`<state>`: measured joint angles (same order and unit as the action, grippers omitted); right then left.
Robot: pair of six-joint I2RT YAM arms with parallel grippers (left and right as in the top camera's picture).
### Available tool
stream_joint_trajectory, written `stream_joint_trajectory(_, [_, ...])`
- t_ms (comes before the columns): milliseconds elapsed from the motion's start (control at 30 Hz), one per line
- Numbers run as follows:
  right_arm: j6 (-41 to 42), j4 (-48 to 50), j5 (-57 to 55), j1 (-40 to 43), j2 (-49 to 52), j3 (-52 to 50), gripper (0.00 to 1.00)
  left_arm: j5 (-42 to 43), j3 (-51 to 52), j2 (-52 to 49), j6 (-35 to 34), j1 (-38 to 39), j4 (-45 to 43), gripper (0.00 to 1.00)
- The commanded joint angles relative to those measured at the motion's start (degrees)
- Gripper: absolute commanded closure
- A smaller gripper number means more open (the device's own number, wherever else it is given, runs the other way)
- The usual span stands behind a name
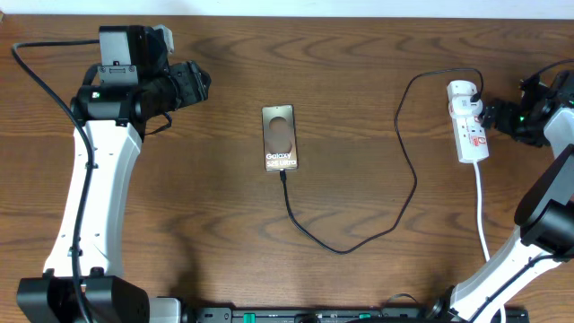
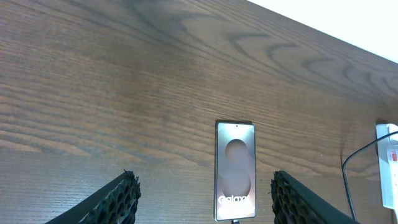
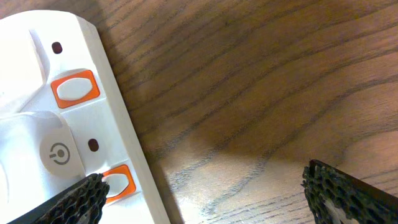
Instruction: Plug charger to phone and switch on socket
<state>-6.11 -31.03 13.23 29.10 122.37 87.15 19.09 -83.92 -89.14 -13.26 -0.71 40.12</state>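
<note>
The phone [image 1: 279,137] lies flat mid-table with its "Galaxy" lettering up; it also shows in the left wrist view [image 2: 235,171]. The charger cable [image 1: 341,250] meets the phone's near end, loops across the wood and runs up to a white plug [image 1: 476,91] on the white socket strip [image 1: 468,126]. My left gripper [image 1: 204,85] [image 2: 202,202] hovers open, left of the phone, holding nothing. My right gripper [image 1: 491,117] [image 3: 205,199] is open at the strip's right side. Its left finger [image 3: 81,199] sits over the strip [image 3: 62,124], next to an orange switch [image 3: 118,180].
A second orange switch [image 3: 74,87] and a round power symbol [image 3: 57,154] mark the strip's face. The strip's white cord [image 1: 482,215] runs toward the front edge beside the right arm. Bare wood [image 3: 249,124] lies between the right fingers.
</note>
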Motion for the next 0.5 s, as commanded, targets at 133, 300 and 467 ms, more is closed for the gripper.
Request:
stream_joint_trajectory(133, [-0.9, 0.7, -0.1, -0.3, 0.6, -0.6, 0.01, -0.8, -0.2, 0.7, 0.6, -0.2, 0.2, 0.35])
stream_joint_trajectory(300, [-0.8, 1.9, -0.1, -0.3, 0.6, -1.8, 0.01, -0.8, -0.2, 0.7, 0.5, -0.2, 0.2, 0.34])
stream_joint_trajectory(467, [-0.8, 1.8, 0.0, -0.3, 0.6, -1.9, 0.01, -0.8, -0.2, 0.7, 0.5, -0.2, 0.2, 0.34])
